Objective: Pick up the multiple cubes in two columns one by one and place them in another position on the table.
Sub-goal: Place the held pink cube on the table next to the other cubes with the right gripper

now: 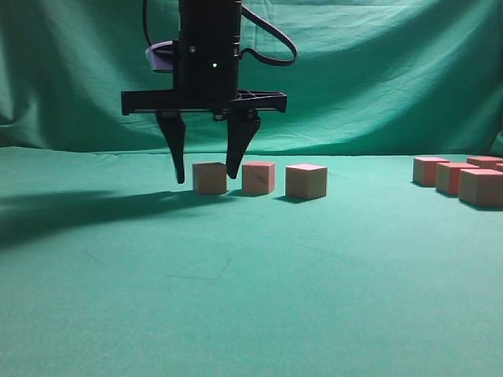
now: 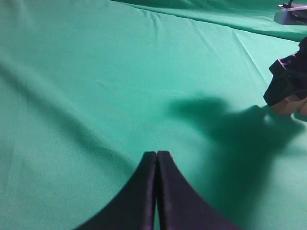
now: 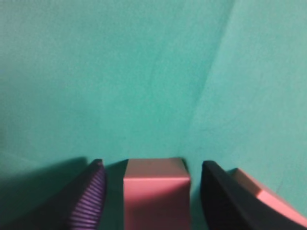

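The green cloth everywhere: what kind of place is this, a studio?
Probably a robot test bench rather than a studio. Green cloth covers the table and hangs as a backdrop, a black robot hand straddles one cube, and the other cubes are identical practice blocks.

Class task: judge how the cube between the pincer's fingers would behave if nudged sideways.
The cube looks rigid, with flat faces, so it would probably slide, not roll. It sits squat on the cloth-covered table, so tipping seems unlikely. The matte sides should grip well.

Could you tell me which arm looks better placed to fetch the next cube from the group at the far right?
Probably the right: its gripper already straddles a placed cube, jaws apart, while the left gripper sits shut.
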Controlling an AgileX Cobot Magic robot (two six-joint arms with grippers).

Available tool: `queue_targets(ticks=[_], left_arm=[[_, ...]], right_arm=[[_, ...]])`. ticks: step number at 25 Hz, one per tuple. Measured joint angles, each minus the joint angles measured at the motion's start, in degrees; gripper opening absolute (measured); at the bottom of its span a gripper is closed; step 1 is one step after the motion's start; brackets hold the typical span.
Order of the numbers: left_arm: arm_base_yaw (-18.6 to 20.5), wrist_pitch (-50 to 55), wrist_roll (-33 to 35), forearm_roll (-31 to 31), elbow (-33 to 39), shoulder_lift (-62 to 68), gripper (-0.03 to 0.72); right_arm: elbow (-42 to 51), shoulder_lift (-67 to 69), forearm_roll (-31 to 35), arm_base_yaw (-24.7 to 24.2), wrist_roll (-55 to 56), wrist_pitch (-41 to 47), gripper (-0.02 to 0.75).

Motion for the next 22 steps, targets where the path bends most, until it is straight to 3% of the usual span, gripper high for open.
queue_targets(ticks=[10,15,22], left_arm=[[0.0,0.0,0.0,0.0,0.0,0.0,0.0],[0.0,0.0,0.0,0.0,0.0,0.0,0.0],[0.0,0.0,0.0,0.0,0.0,0.0,0.0]], right_arm=[[0.0,0.0,-0.25,0.0,-3.62,-5.72,0.419],[-0.25,0.0,-5.71,0.0,-4.81,-10.93,0.419],[-9.72,-1.62,-8.07,0.0,-4.93,-2.67,0.419]])
